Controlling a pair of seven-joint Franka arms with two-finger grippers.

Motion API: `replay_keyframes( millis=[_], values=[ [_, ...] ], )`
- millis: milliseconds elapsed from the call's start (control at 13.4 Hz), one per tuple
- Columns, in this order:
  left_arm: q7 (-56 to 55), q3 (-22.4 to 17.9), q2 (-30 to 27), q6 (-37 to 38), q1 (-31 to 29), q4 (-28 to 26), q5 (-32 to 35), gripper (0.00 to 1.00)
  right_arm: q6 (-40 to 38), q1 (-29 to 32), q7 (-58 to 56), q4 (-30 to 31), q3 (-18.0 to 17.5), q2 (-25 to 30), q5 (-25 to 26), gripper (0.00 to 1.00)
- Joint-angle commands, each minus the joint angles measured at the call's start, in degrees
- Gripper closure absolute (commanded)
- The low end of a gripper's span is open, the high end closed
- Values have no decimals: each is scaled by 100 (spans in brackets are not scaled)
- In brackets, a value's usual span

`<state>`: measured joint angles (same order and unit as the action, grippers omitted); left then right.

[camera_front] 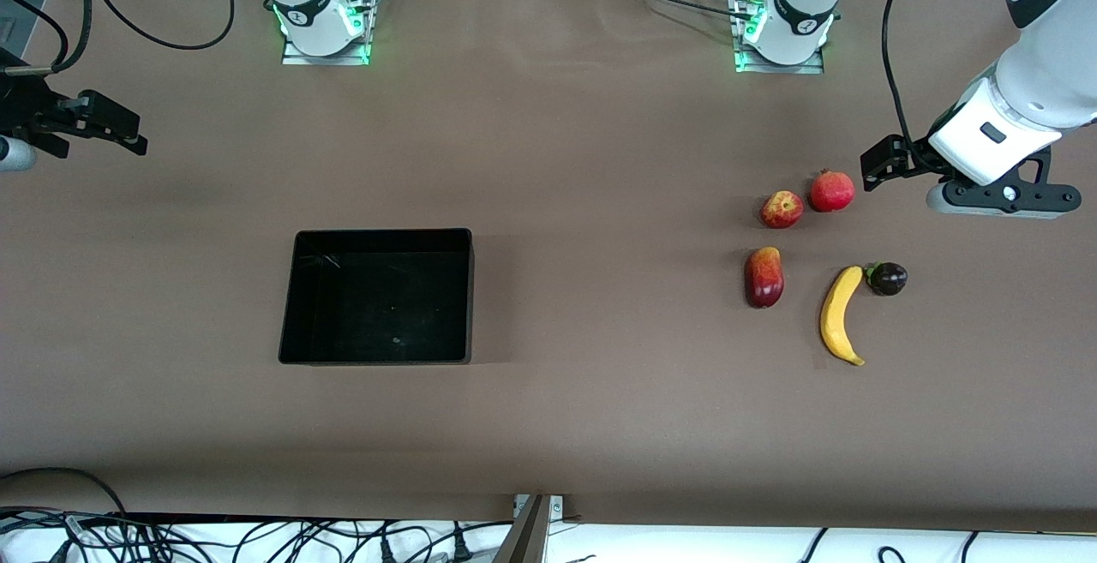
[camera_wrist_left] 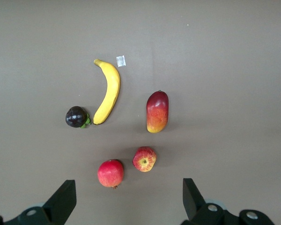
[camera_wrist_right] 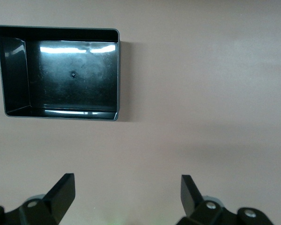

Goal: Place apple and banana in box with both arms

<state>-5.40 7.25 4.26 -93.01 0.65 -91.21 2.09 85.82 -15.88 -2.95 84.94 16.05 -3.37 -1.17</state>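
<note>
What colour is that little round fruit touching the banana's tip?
Dark purple, almost black, with a green leafy cap; clearest in the left wrist view.

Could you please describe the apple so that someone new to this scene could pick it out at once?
Look at the cluster of five fruits on the brown table toward the left arm's end. The apple lies in the pair farther from the front camera, beside the plain red fruit with a crown tip. Unlike that one, it is smaller, with yellowish patches and a dimpled top.
</note>
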Motion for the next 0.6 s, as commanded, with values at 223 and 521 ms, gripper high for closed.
replay_keyframes(
  millis=[223, 521],
  values=[
    [-49, 5, 84, 73, -30, 182, 72, 0, 101, -20, -48, -91, -5, -93, -67, 0],
    [-40, 5, 84, 73, -12, 182, 133, 0, 207, -47, -48, -65, -5, -111, -59, 0]
  ],
)
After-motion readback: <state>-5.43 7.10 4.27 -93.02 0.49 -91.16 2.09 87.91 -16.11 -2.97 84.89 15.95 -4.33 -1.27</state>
